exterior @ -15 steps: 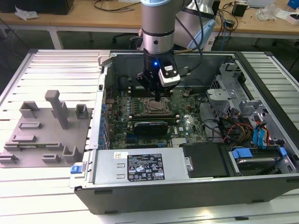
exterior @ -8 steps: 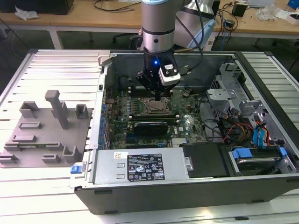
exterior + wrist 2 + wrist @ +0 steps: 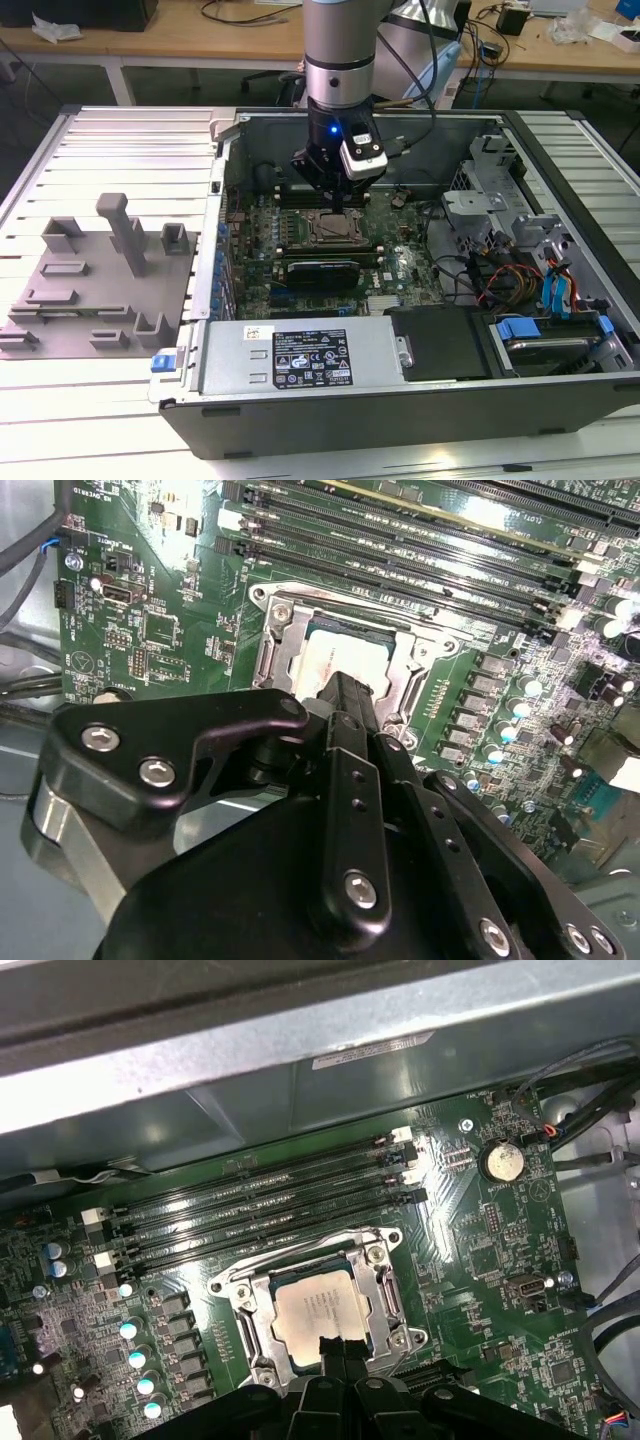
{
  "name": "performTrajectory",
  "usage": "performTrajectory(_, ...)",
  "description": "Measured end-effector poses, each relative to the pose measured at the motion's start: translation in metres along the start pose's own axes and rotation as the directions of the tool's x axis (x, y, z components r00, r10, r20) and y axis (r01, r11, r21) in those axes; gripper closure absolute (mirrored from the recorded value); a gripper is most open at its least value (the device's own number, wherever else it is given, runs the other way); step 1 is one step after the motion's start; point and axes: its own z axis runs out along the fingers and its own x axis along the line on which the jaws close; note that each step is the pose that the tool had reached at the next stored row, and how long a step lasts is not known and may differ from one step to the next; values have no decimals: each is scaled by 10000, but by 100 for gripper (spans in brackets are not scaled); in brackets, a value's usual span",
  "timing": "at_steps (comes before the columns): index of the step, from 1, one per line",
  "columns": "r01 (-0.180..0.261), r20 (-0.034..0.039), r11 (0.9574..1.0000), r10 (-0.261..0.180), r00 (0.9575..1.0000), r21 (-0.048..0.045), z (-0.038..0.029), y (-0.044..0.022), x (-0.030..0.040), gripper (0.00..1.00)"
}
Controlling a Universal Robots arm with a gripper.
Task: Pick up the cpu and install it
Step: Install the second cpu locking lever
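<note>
Directly beneath the gripper (image 3: 337, 200), the cpu (image 3: 320, 1317) is seen seated flat in the metal-framed socket (image 3: 318, 1315) on the green motherboard (image 3: 400, 262). Its black fingers (image 3: 350, 705) are pressed together, with nothing pinched between them, and their tips are held over the chip's near edge, whether touching cannot be told.

The hand (image 3: 352, 695) hangs with its black fingertips over the cpu (image 3: 345, 650) lying in the motherboard socket (image 3: 275, 630).
</note>
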Motion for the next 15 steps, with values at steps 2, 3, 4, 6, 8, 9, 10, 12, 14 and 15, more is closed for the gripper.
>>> performTrajectory(2, 0, 0, 10000, 0, 10000, 0, 0, 0, 0, 89)
performTrajectory(3, 0, 0, 10000, 0, 10000, 2, -2, 0, 0, 89)
performTrajectory(4, 0, -1, 10000, 0, 10000, 4, -9, 0, -1, 89)
performTrajectory(6, -1, 0, 10000, 1, 10000, 1, -23, -1, -2, 89)
performTrajectory(8, 0, 0, 10000, 0, 10000, 1, -39, -1, -3, 89)
performTrajectory(9, 0, 0, 10000, 0, 10000, 0, -43, -1, -4, 89)
performTrajectory(10, -1, 1, 10000, 1, 10000, -1, -43, -1, -4, 89)
performTrajectory(12, -1, 1, 10000, 1, 10000, -2, -43, -1, -4, 89)
performTrajectory(14, 0, -1, 10000, 0, 10000, 2, -45, -8, -6, 89)
performTrajectory(15, 0, 0, 10000, 0, 10000, 1, -44, -13, -7, 89)
